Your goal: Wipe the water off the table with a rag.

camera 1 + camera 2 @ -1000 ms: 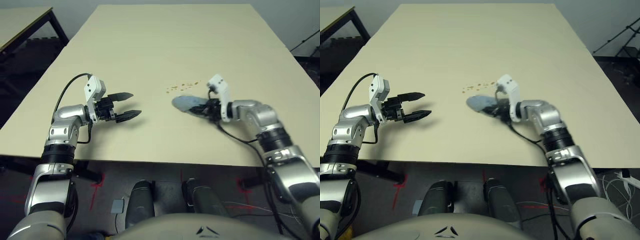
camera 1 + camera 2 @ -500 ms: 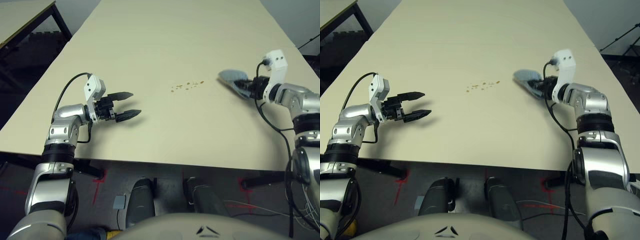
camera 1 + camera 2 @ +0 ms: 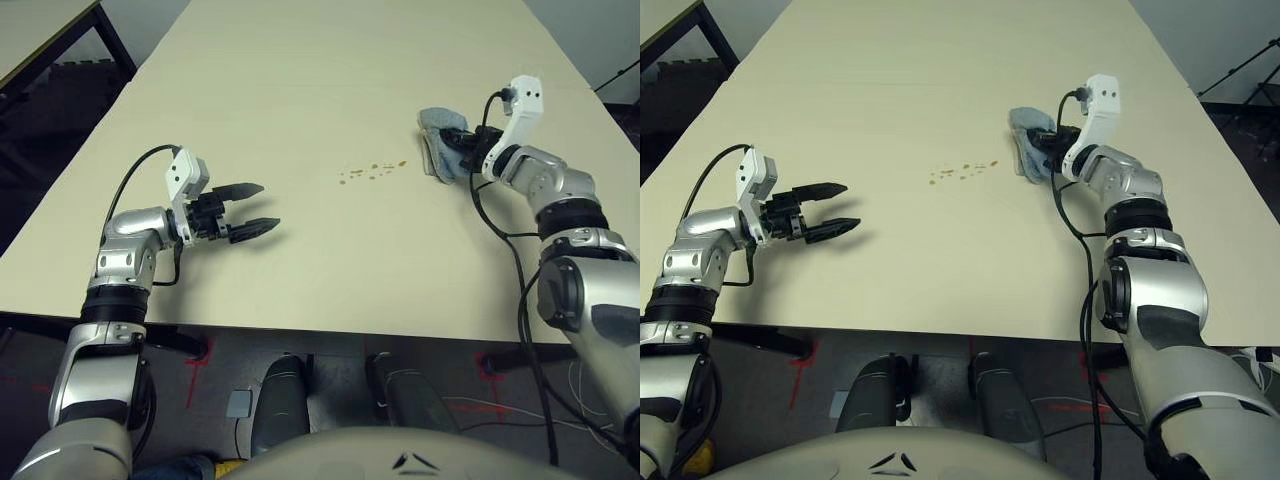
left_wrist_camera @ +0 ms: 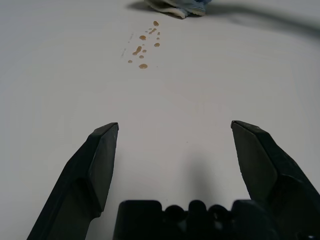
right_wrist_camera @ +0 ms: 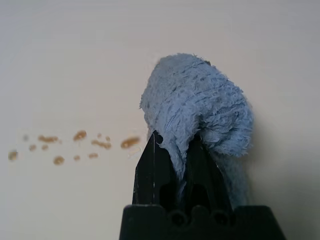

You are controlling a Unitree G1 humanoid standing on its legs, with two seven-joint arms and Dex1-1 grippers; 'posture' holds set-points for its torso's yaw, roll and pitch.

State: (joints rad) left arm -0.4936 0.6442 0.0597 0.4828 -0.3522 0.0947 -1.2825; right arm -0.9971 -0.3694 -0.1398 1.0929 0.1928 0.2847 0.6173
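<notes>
Right hand pinched the bunched rag toward the tabletop's right edge, just right of the water drops. Left hand was spread, empty, near the left front edge.

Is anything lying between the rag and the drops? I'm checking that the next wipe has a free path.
Nothing visible does. The right end effector holds the rag to the right of the drops, with bare table between them. The open left end effector sits well off to the left.
</notes>
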